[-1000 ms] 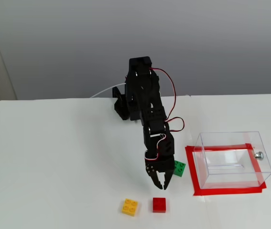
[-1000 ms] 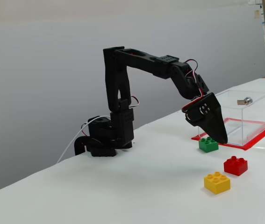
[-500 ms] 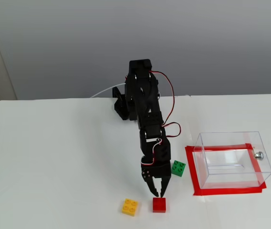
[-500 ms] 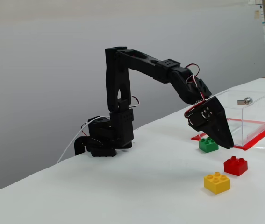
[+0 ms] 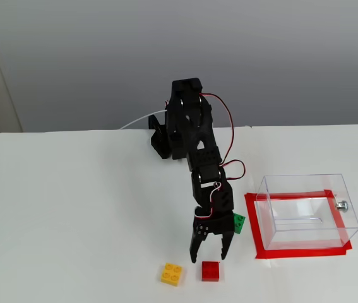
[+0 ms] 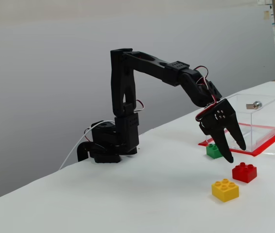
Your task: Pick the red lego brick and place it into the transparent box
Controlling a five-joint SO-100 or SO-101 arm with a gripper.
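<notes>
The red lego brick (image 5: 211, 271) (image 6: 244, 172) lies on the white table near its front edge, free of the arm. My gripper (image 5: 208, 258) (image 6: 236, 153) hangs open just above and behind it, fingers spread to either side, nothing between them. The transparent box (image 5: 308, 211) (image 6: 253, 121) stands to the right on a red tape frame, a silver knob (image 5: 341, 204) on its side, and looks empty.
A yellow brick (image 5: 172, 274) (image 6: 225, 190) lies left of the red one. A green brick (image 5: 237, 222) (image 6: 213, 151) sits partly hidden behind the gripper, beside the red tape (image 5: 300, 253). The arm's base (image 5: 164, 142) stands at the table's back.
The gripper has moved forward and down toward the red brick and has opened from shut. The bricks and box have not moved.
</notes>
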